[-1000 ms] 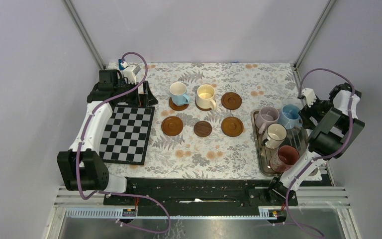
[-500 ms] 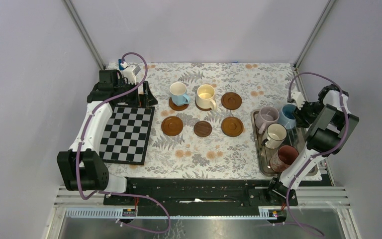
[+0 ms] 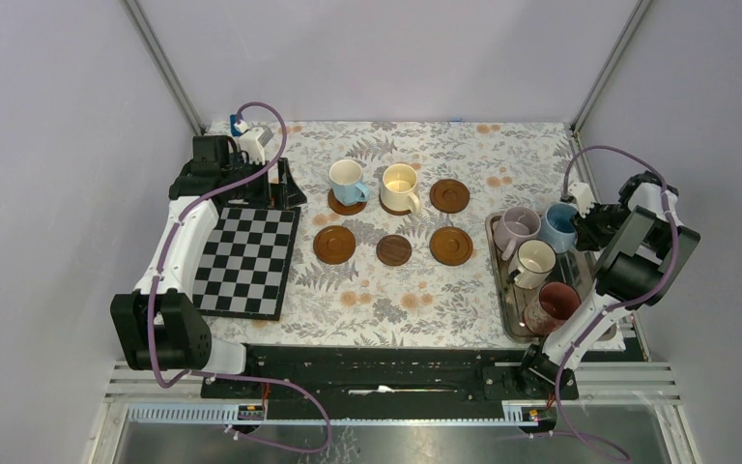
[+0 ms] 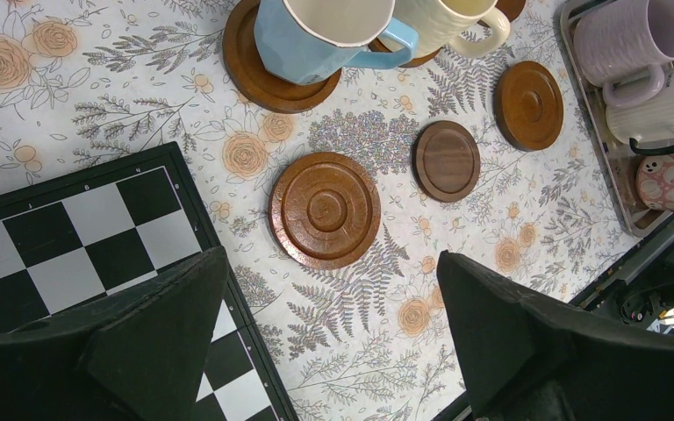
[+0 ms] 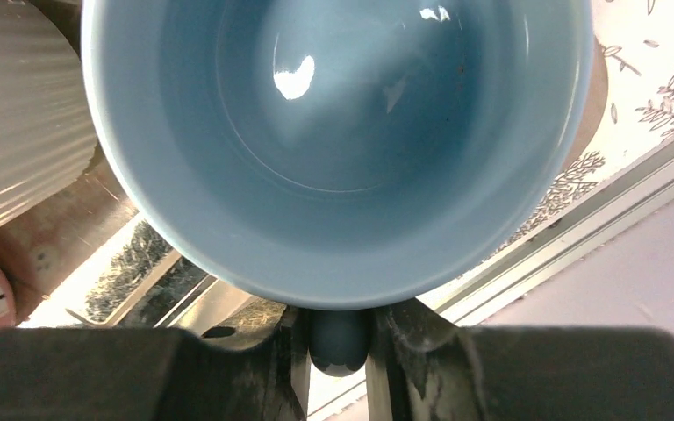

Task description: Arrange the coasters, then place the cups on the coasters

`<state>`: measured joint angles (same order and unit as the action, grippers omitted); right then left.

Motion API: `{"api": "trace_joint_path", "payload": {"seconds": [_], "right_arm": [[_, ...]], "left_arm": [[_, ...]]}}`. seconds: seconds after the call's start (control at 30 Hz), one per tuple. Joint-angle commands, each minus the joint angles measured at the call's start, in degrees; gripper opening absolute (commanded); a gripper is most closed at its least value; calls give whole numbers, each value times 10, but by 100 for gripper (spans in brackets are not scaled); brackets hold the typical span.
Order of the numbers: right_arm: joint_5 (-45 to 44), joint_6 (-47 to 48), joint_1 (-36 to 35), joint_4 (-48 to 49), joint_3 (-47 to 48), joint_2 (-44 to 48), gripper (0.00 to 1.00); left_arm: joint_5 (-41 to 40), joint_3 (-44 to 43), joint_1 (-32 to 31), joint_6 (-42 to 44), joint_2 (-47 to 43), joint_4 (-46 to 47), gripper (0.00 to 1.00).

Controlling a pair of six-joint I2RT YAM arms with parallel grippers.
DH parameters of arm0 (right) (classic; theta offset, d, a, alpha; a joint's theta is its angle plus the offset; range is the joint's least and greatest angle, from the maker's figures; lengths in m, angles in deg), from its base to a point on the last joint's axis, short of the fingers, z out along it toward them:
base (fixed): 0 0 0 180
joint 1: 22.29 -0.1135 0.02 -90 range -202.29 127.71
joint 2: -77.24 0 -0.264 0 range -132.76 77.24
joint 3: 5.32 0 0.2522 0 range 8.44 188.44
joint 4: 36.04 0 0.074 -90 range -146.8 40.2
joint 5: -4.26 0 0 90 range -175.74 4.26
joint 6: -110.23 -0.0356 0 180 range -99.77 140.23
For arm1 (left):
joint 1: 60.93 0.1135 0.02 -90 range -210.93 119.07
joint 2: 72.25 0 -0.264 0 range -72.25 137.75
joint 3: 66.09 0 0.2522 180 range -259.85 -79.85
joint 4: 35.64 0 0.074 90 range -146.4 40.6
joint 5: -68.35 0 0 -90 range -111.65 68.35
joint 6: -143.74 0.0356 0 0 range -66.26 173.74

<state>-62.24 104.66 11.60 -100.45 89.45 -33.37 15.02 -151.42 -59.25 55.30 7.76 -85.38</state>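
Several brown coasters lie in two rows mid-table. A light blue cup and a yellow-cream cup each stand on a back-row coaster. The other back-row coaster and the front three are bare. A second light blue cup stands in the tray's far corner. My right gripper is shut on its handle. The lilac cup, white-cream cup and pinkish red cup fill the tray. My left gripper hangs open, high above the chequered board's back right corner.
The grey metal tray lies along the table's right side, close to the metal frame rail. A black-and-white chequered board lies on the left, under the left arm. The lilac cup stands close beside the held blue cup.
My right gripper has moved in to the blue cup in the tray and shut on its handle. The left arm and the other cups have not moved.
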Motion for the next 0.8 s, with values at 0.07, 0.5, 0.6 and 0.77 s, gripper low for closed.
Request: {"api": "trace_joint_path", "payload": {"seconds": [0.07, 0.5, 0.6, 0.77], "right_arm": [[57, -71, 33, -39, 23, 49, 0], [179, -133, 72, -96, 87, 112, 0], [203, -148, 72, -98, 100, 121, 0], [237, -176, 72, -104, 133, 128, 0]], "left_arm": [[9, -6, 0, 4, 0, 17, 99], [15, -2, 0, -2, -1, 24, 99], [16, -1, 0, -3, -1, 25, 99], [18, -1, 0, -3, 0, 26, 99]]}}
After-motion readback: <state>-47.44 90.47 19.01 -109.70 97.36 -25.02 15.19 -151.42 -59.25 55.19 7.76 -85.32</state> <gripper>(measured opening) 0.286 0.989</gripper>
